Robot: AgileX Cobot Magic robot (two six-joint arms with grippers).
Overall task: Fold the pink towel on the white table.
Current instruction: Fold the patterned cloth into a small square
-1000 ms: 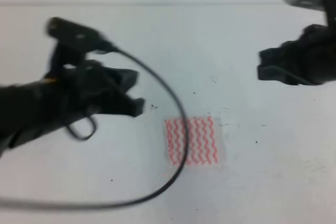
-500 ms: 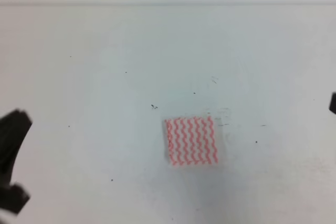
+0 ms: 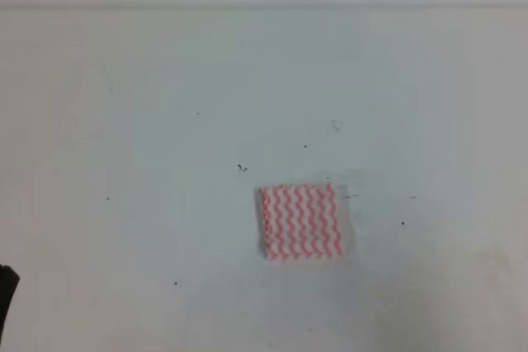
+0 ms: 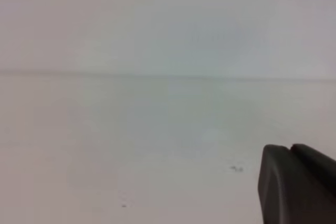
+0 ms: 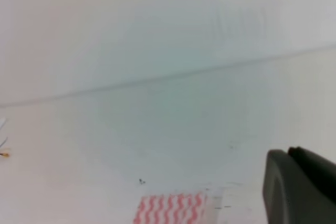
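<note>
Wrist views show two dark fingertips per end effector; opening unclear; pink towel (image 3: 301, 222) untouched.

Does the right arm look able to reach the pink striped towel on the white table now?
Probably yes. The small folded pink-and-white wavy-striped cloth towel lies alone on the plain white table, nothing lying over or beside it. The arm is outside the high view.
</note>
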